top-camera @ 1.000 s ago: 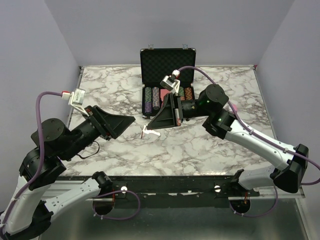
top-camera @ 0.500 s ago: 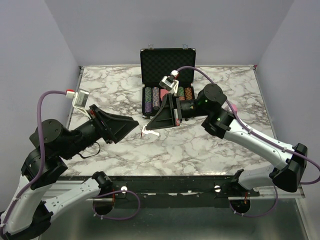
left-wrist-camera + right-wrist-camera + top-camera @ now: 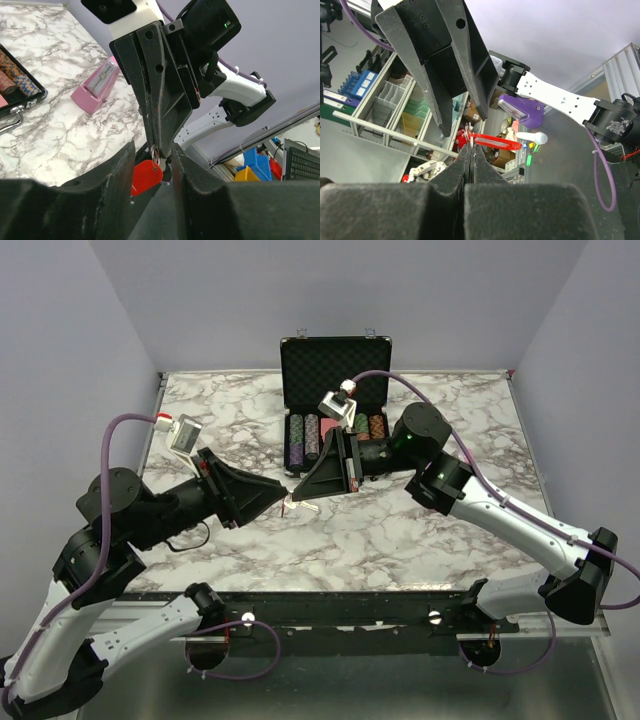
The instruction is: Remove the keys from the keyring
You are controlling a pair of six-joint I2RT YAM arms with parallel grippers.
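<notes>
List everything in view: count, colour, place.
table: one, white-grey marble, under everything
case: one, black, open, far middle of the table
chips: several stacks, mixed colours, in the case's tray
cards: count unclear, pink, in the case between chip stacks, partly hidden
pink block: one, wedge-shaped, on the table near the right arm
cable: one, black, on the left arm
keyring: one, red, held in the air at the right gripper's tips
keys: count unclear, silvery, at the keyring
right gripper: black, shut on the keyring
left gripper: black, open, one finger on each side of the keyring
</notes>
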